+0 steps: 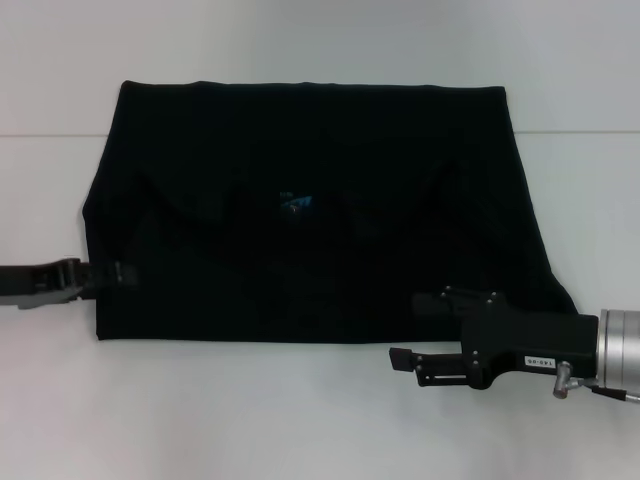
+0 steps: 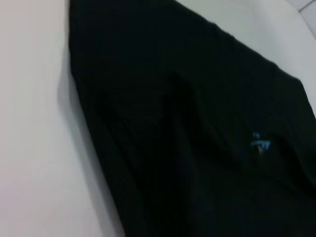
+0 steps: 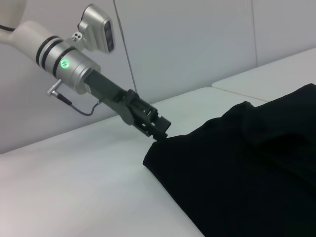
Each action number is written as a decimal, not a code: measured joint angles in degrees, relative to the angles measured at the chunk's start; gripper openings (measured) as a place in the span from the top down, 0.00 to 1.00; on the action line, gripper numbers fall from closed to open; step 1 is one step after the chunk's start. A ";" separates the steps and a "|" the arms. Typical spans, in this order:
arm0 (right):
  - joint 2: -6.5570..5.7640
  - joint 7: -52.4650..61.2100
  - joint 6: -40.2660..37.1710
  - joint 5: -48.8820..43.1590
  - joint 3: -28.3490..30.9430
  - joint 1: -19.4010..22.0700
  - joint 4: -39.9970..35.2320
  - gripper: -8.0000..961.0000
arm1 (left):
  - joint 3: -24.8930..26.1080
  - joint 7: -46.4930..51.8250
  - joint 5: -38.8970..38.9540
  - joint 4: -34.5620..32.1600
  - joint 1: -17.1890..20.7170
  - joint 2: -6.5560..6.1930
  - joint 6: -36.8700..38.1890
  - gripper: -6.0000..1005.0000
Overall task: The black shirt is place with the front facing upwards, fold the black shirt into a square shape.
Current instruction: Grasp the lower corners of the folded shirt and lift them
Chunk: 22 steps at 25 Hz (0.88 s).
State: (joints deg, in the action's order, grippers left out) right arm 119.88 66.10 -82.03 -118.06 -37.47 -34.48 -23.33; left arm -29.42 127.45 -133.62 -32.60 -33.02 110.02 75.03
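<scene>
The black shirt (image 1: 310, 215) lies folded on the white table (image 1: 250, 420). The left gripper (image 1: 112, 273) hovers open over the shirt's left edge, clearest in the right wrist view. The right gripper (image 1: 408, 335) hovers spread wide off the shirt's near right corner.

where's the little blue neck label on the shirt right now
In the head view the blue neck label sits near the middle of the black shirt, roughly midway between the left gripper at its left edge and the right gripper near its front-right corner.

From above, the head camera looks forward and down across the whole black shirt (image 1: 310, 215). The left wrist camera hovers close over its left side, while the right wrist camera sights low toward nine o'clock, sharing that edge and the left gripper (image 3: 162, 129).
</scene>
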 joint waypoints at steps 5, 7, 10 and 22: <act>-0.05 0.17 -0.23 0.15 -0.12 -0.01 0.33 0.05 | -2.34 -0.05 0.00 -0.13 -0.23 0.70 -0.05 0.25; -0.06 0.39 -0.21 0.17 -0.24 -0.08 0.38 0.05 | -3.17 -0.18 0.00 -0.17 -0.36 0.97 -0.32 0.25; -0.07 0.47 -0.31 0.21 -0.25 -0.12 0.40 0.05 | -3.74 -0.39 0.00 -0.28 -0.52 1.15 -0.31 0.25; -0.25 2.18 -0.52 0.29 0.21 0.05 0.24 0.05 | -5.45 1.26 -0.90 -0.38 -0.64 0.88 -0.10 0.54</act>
State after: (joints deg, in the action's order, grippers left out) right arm 119.63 68.29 -82.56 -117.77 -37.26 -34.43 -23.09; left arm -34.87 128.72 -134.51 -32.98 -33.65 110.90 74.94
